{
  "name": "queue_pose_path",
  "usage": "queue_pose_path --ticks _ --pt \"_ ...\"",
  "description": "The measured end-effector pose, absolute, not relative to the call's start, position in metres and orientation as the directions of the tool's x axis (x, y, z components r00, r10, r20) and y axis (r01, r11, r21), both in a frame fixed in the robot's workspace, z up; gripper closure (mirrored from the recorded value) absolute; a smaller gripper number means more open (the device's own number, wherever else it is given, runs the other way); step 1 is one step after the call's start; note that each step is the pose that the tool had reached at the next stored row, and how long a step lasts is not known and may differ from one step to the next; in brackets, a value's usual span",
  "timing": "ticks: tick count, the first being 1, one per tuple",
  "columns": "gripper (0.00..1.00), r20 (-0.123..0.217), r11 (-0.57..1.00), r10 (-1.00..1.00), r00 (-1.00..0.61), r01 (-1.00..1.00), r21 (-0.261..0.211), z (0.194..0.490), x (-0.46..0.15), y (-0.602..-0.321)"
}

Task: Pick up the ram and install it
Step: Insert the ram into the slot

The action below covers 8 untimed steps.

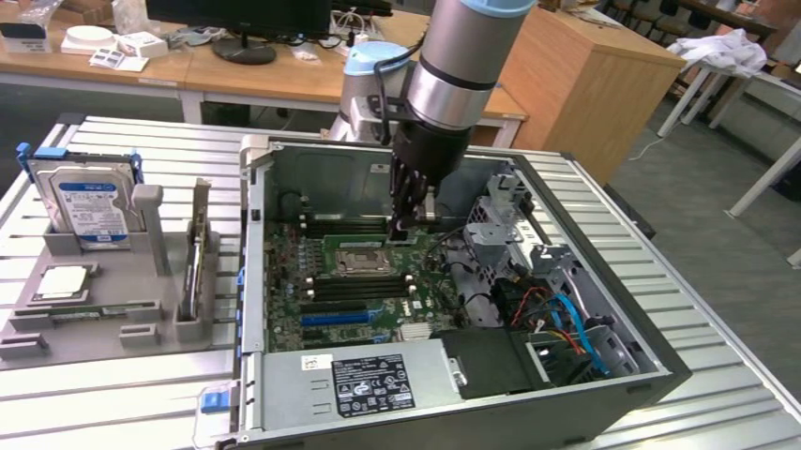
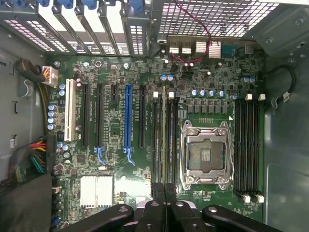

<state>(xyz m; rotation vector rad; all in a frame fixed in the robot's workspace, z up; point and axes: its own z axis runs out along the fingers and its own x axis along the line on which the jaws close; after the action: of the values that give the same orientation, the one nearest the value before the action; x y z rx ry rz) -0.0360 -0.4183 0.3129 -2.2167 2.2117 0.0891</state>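
Tool [image 1: 403, 228] down inside open case [image 1: 601, 375] on counter [image 1: 113, 394], over motherboard [image 1: 328, 309]. Fingers [image 2: 158, 189] pinched narrow on ram [image 2: 163, 135], held edge-on. Ram lines up with black memory slots [image 2: 157, 140] just beside empty processor socket [image 2: 206, 154]. Cannot tell whether ram is seated or just above slot. Hard drive [image 1: 88, 202] upright in grey holder [image 1: 75, 328], well apart.

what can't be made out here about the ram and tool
1. Whether the shut tool grips the ram or only presses it: wrist view, its tip covers the contact.
2. Whether the ram is fully seated: edge-on in wrist view; tool blocks it in exterior view.
3. Text on the power supply label: exterior view, too small.
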Motion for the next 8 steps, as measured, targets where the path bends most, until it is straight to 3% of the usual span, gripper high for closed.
queue_pose_path --ticks 8 --pt "0.89 -0.046 0.030 -0.998 -0.032 -0.999 0.034 0.3104 -0.0361 -0.4184"
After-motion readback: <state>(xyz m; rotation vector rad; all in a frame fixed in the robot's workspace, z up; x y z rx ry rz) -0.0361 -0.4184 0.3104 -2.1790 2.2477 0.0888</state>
